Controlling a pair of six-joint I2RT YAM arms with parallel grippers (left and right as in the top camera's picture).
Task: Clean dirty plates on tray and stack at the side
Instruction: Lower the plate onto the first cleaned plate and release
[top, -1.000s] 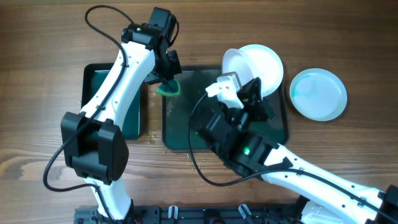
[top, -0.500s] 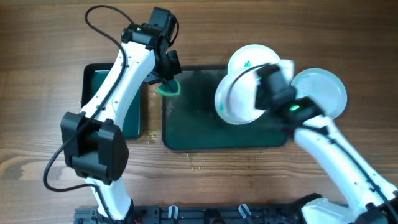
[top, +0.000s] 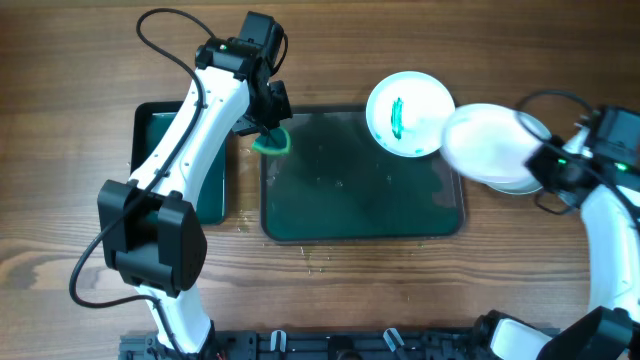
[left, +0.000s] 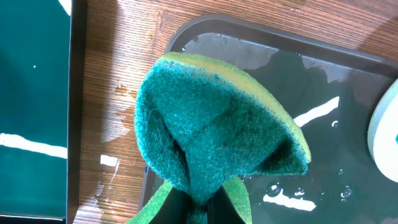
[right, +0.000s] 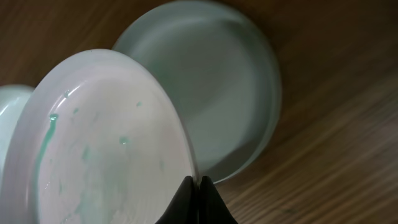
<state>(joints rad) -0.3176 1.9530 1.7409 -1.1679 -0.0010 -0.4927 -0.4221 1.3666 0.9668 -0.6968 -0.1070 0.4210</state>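
My right gripper (right: 198, 184) (top: 540, 163) is shut on the rim of a white plate (top: 485, 143) (right: 106, 143) with faint green smears, held tilted above another white plate (top: 525, 180) (right: 230, 87) lying on the wood right of the tray. A third plate (top: 410, 112) with a green streak sits at the tray's far right corner. The dark green tray (top: 340, 190) (left: 298, 93) is wet. My left gripper (left: 202, 202) (top: 268, 125) is shut on a green sponge (left: 211, 137) (top: 272, 140), held over the tray's far left corner.
A smaller dark green bin (top: 215, 190) (left: 34, 93) stands left of the tray, partly under my left arm. Water drops lie on the wood between bin and tray (left: 115, 124). The table is brown wood (top: 80, 120).
My right arm has swung from over the tray to the right, carrying the held plate to above the plate on the wood. The streaked plate on the tray is uncovered. The left arm is still.
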